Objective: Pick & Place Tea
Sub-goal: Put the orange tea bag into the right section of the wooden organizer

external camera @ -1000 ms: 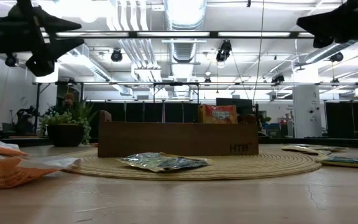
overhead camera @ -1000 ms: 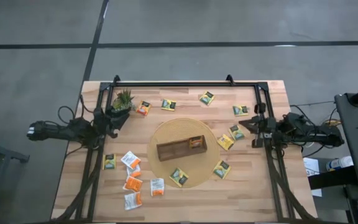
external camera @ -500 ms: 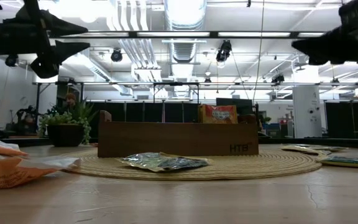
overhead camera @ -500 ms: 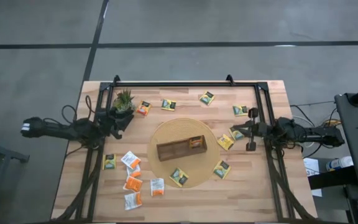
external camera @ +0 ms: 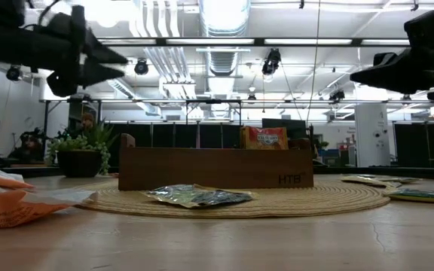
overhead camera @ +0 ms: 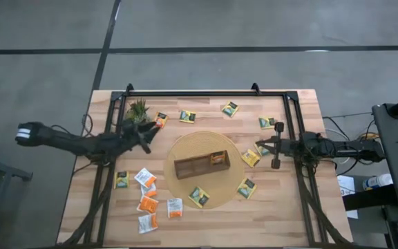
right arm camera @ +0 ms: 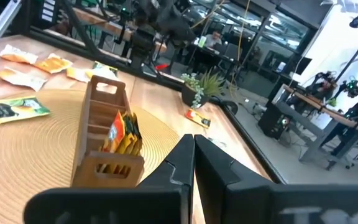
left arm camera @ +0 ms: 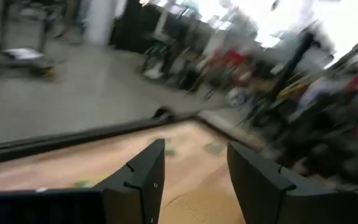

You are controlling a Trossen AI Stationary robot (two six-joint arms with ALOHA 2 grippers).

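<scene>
step: reaching; my left gripper fingers wide, right gripper pinched empty; next, probably grasp a tea.

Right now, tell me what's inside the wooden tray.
The wooden tray holds a few orange and yellow tea sachets upright in one end compartment; the other compartments look empty, though their floors are partly hidden.

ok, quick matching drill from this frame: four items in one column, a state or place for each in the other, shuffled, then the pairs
Items
1. left gripper
2. right gripper
3. wooden tray
4. potted plant

States or places
A. shut
B. on the round woven mat
C. open
D. far-left part of the table, off the mat

Pairs: 1-C, 2-A, 3-B, 4-D
</scene>
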